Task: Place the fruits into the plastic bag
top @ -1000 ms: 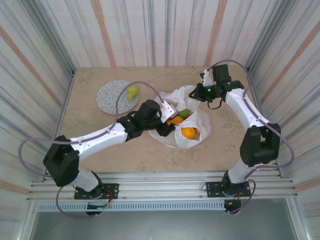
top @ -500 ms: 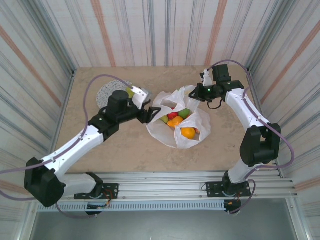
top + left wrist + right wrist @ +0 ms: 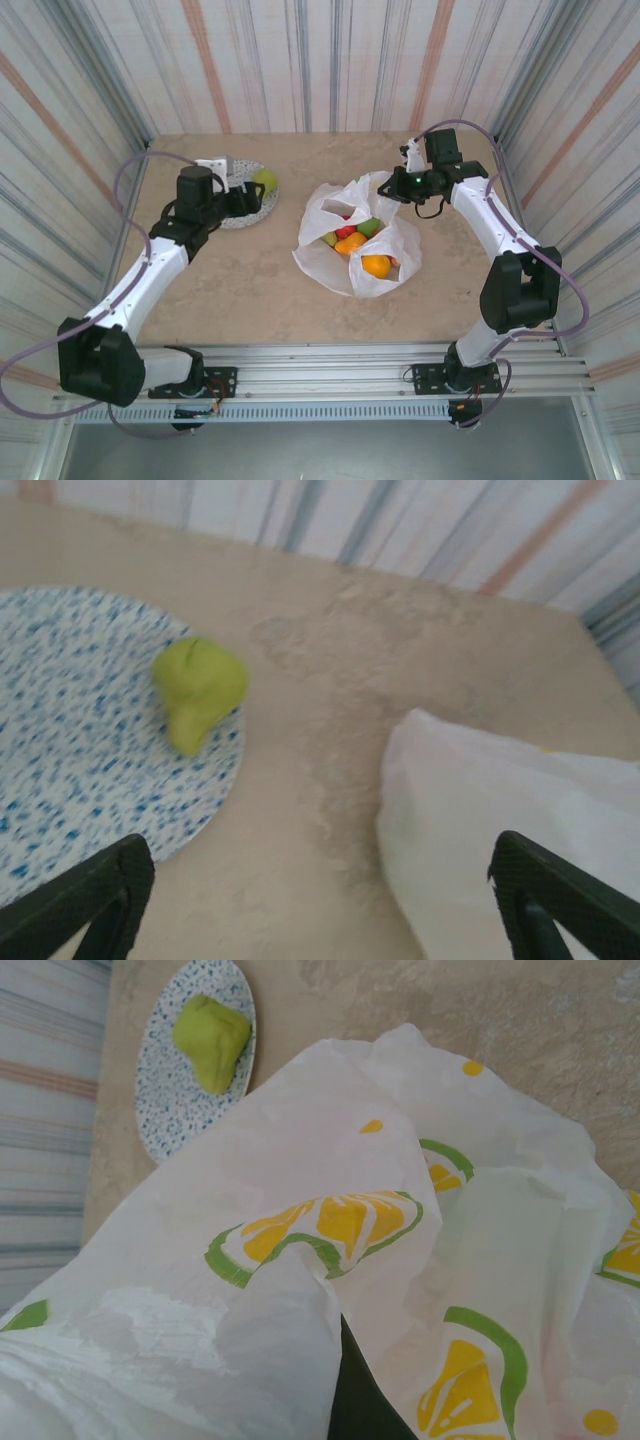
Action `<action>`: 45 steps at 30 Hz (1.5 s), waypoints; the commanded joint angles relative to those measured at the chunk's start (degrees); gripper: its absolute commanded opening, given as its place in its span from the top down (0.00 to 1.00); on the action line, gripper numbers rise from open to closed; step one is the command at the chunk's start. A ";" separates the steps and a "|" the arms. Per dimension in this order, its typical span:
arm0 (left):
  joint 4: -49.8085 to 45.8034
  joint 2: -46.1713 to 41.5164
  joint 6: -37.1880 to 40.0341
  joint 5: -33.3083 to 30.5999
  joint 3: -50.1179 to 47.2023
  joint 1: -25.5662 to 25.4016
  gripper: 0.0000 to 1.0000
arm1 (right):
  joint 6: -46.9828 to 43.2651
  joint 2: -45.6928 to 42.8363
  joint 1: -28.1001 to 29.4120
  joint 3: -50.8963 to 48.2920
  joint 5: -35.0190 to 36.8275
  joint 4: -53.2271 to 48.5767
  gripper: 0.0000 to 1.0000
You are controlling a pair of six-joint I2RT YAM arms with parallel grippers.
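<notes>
A green pear (image 3: pixel 198 688) lies on the right part of the speckled plate (image 3: pixel 80 740). My left gripper (image 3: pixel 250 196) hovers over that plate just short of the pear, jaws wide open and empty, its fingertips (image 3: pixel 100 890) at the bottom corners of the left wrist view. The white plastic bag (image 3: pixel 360 275), printed with citrus slices, lies open at mid-table and holds an orange (image 3: pixel 376 265), a green fruit (image 3: pixel 370 227) and a red one (image 3: pixel 345 230) among others. My right gripper (image 3: pixel 397 187) is shut on the bag's far edge, holding the film (image 3: pixel 330 1220) up around its dark finger (image 3: pixel 362 1405).
Striped walls enclose the table on three sides. Bare tabletop (image 3: pixel 330 780) separates the plate from the bag's left side (image 3: pixel 510 820). The right wrist view also catches the pear (image 3: pixel 210 1035) and the plate (image 3: pixel 165 1100) beyond the bag.
My left arm has drawn out of the bag and swung left to the plate, its jaws opening wider. The right arm and the bag have stayed put.
</notes>
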 commanded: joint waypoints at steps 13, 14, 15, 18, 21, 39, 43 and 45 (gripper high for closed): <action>-8.38 26.13 -3.05 5.90 17.46 2.40 0.01 | 0.56 -0.46 0.09 -0.26 0.07 -0.55 1.00; -8.91 28.11 -3.02 6.03 19.18 2.40 0.01 | 0.43 -0.61 0.02 -0.31 0.08 -0.55 1.00; -9.28 29.75 -2.87 6.20 20.58 2.34 0.01 | 0.47 -0.58 -0.06 -0.39 0.08 -0.55 1.00; -10.70 34.82 -1.87 5.26 25.35 2.34 0.02 | 0.38 -0.31 -0.26 -0.40 -0.19 -0.50 1.00; -12.95 39.17 -0.55 2.95 30.21 2.35 0.02 | 0.38 -0.12 -0.29 -0.39 -0.43 -0.46 1.00; -24.36 58.16 8.01 -2.66 54.03 2.34 0.01 | 0.38 0.05 -0.81 -0.92 -0.87 -0.21 1.00; -26.37 61.36 9.01 -3.02 58.40 2.34 0.02 | 0.30 -0.37 -0.81 -1.17 -0.58 -0.28 1.00; -26.96 62.31 9.27 -2.94 59.78 2.34 0.03 | 0.30 -0.37 -0.81 -1.19 -0.54 -0.43 1.00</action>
